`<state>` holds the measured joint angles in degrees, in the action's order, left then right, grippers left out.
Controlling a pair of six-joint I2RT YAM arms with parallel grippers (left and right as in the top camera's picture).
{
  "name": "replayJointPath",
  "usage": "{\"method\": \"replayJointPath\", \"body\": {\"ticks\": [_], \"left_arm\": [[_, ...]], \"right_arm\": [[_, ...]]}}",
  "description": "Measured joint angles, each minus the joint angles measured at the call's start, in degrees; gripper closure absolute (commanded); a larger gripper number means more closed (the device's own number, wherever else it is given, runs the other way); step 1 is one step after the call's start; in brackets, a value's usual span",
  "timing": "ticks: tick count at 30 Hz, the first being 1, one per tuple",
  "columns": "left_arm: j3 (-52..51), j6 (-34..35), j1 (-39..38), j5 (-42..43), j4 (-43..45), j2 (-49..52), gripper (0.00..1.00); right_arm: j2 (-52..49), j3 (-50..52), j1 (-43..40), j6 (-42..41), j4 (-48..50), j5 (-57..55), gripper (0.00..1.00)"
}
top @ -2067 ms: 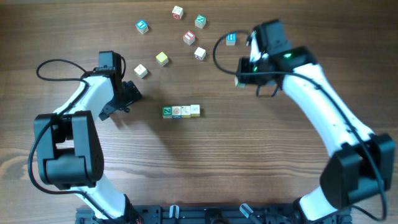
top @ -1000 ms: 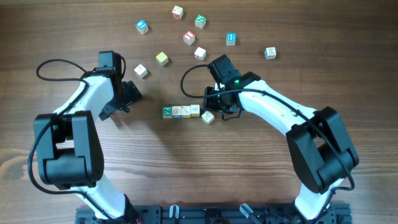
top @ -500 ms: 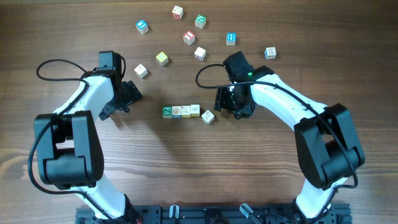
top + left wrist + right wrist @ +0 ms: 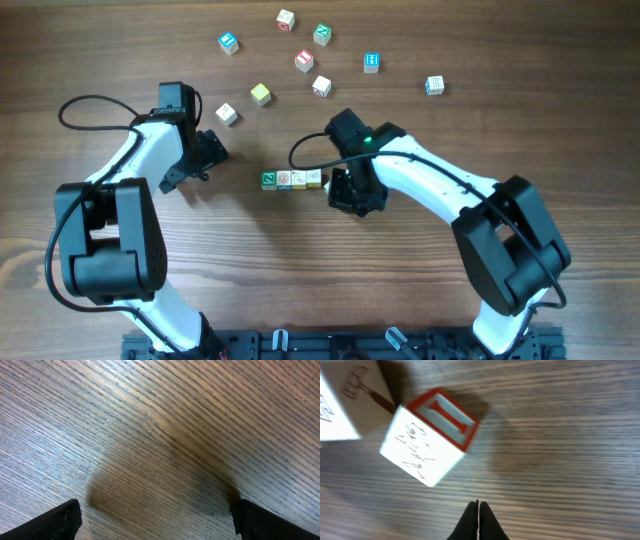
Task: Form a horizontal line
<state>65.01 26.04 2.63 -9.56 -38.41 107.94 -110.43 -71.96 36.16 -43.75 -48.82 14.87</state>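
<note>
The horizontal line (image 4: 292, 179) is a short row of letter cubes at mid-table, green-faced cube (image 4: 269, 180) at its left end. My right gripper (image 4: 346, 194) is shut and empty just right of the row's right end. In the right wrist view its closed tips (image 4: 478, 514) sit just short of a tilted white cube with a red-framed face (image 4: 430, 435). That cube lies askew beside the row's end cube (image 4: 345, 402). My left gripper (image 4: 206, 156) is open and empty, left of the row, over bare wood (image 4: 155, 520).
Loose cubes lie at the back: blue (image 4: 229, 42), white (image 4: 286, 18), green (image 4: 322, 34), red (image 4: 305, 60), white (image 4: 321, 86), blue (image 4: 372, 62), pale blue (image 4: 434, 85), yellow (image 4: 261, 94), cream (image 4: 227, 114).
My right arm brought a cube from the back right, left it askew at the row's right end, drew back right, and has now come back left beside it. The left arm has not moved.
</note>
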Motion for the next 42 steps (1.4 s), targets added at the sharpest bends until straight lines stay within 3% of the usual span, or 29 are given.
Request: {"method": "replayJointPath", "body": {"ticks": [4, 16, 42], "left_arm": [[0.00, 0.00, 0.00, 0.00, 0.00, 0.00, 0.00], [0.00, 0.00, 0.00, 0.00, 0.00, 0.00, 0.00], [0.00, 0.00, 0.00, 0.00, 0.00, 0.00, 0.00]], "right_arm": [[0.00, 0.00, 3.39, -5.05, 2.60, -2.71, 0.96], [0.00, 0.00, 3.39, -9.14, 3.82, -7.54, 0.96], [0.00, 0.00, 3.06, -9.62, 11.65, -15.54, 0.91]]}}
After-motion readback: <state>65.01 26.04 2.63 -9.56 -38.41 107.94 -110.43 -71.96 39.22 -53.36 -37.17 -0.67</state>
